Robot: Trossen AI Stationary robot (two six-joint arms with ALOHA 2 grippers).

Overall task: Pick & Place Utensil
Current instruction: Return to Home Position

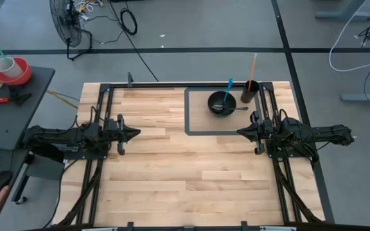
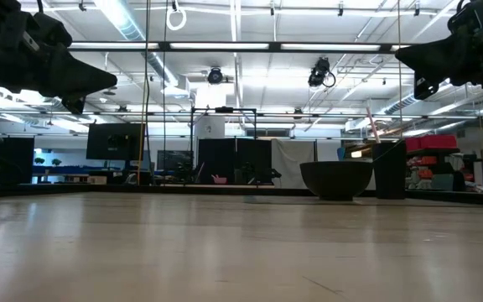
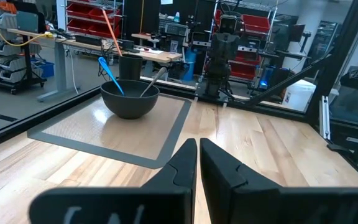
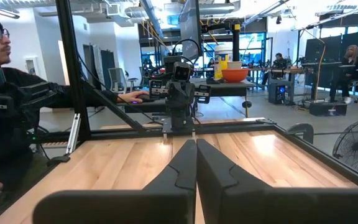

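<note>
The right gripper [image 1: 240, 132] hangs well above the worktop [image 1: 185, 179] with its two fingers pressed together and nothing between them. Its tip points across the table at the left gripper [image 1: 135, 133], which is likewise closed, empty and raised on the opposite side. Both arms look drawn back toward their own edges of the table.

The task's things all stand at the far right of the worktop, on the dark-bordered mat [image 1: 198, 120]. The black bowl [image 1: 222, 103] sits inside the mat and holds a blue-handled utensil [image 1: 228, 88] that leans up over the far rim. It also holds a spoon [image 1: 237, 108], whose handle lies across the rim and points toward the right arm's side. Just beside the bowl, at the mat's far corner, the black cup [image 1: 249, 91] stands upright with the orange straw [image 1: 254, 67] rising from it.

The right arm is much the nearer. Seen from above, the bowl lies just beyond its fingertips and off to one side of the line they point along, while the left gripper is well apart from it. The spoon handle is the piece reaching closest to the right arm, so in my judgement any remaining retreat should draw back and away from it. With every utensil housed and both grippers empty, the placing looks finished.
</note>
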